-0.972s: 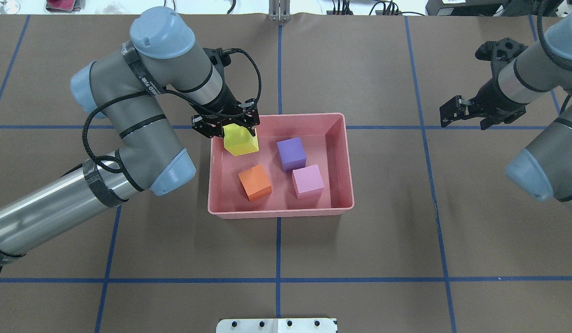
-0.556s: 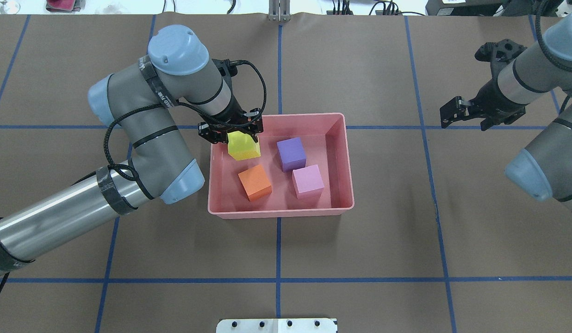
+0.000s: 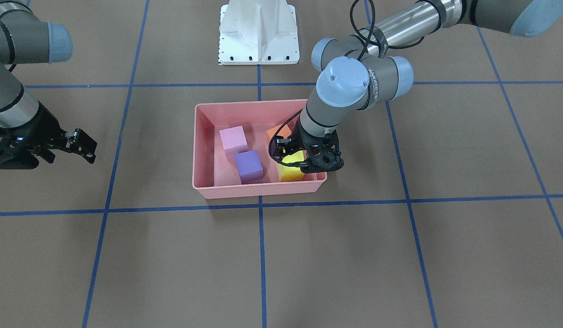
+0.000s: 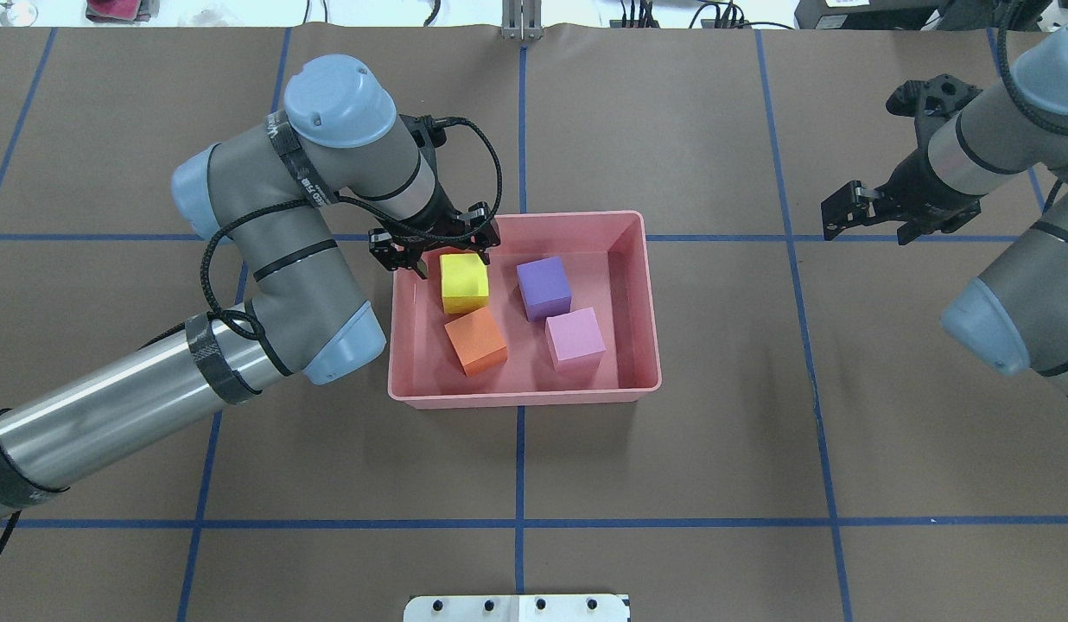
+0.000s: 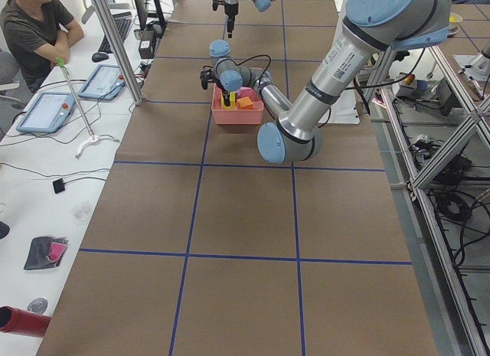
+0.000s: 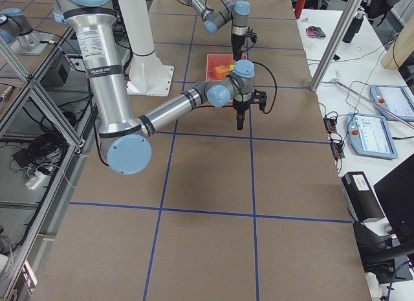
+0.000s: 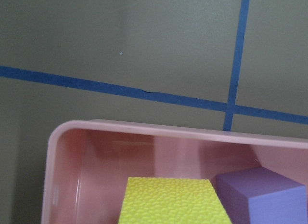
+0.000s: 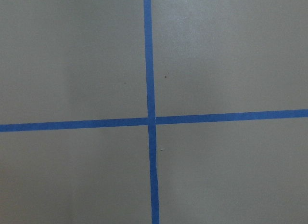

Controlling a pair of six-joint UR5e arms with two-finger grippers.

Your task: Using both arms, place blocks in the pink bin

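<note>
Currently: all four blocks in bin, both grippers released

1. Table. It has a brown surface divided by blue tape lines. The white pedestal stands at the robot's edge.
2. Left arm. It reaches in to the corner of the pink bin that is far from the robot, on its left side.
3. Right arm. It is positioned well apart from the bin, over bare table. Its wrist camera shows only a tape crossing.
4. Pink bin. It sits near the table centre, with one tape line running under it. All four blocks lie on its floor.
5. Left gripper. The jaws are spread wider than the yellow block, one finger to each side, and grip nothing. The gripper hangs over the bin's far-left corner.
6. Right gripper. It points down at the table with the jaws apart and holds nothing.
7. Blocks:
   - The yellow block rests flat, below the left gripper.
   - The orange block lies just beside the yellow block, on the side nearer the robot. Contact between the two cannot be confirmed.
   - The purple block lies to the right of the yellow block, with a gap between them.
   - The light pink block lies just beside the purple block's near-right corner.
</note>
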